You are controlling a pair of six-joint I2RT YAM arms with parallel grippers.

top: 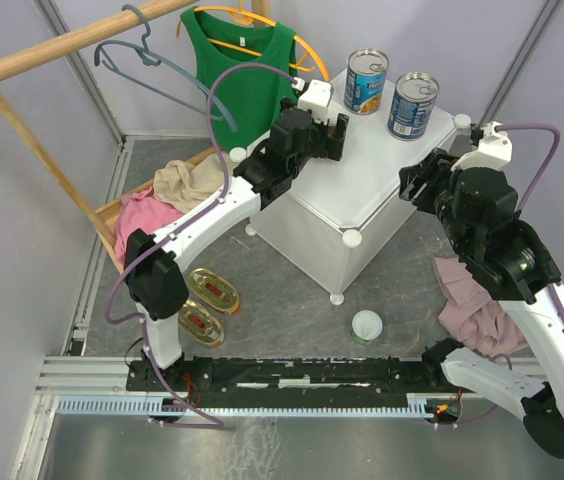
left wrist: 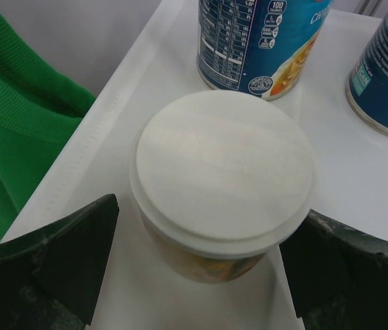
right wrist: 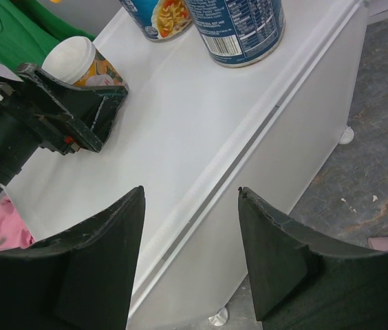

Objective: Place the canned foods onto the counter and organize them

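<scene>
The left gripper [left wrist: 211, 210] is open around a small white-lidded can [left wrist: 225, 165], with a thin gap at each side. This can stands at the back left edge of the counter [top: 362, 185], just beside two tall cans [top: 366, 82] at the back corner. The right gripper [right wrist: 190, 194] hangs part open and empty over the right edge.

matt wht lid [left wrist: 225, 165], glossy steel cans [top: 366, 82]
</scene>
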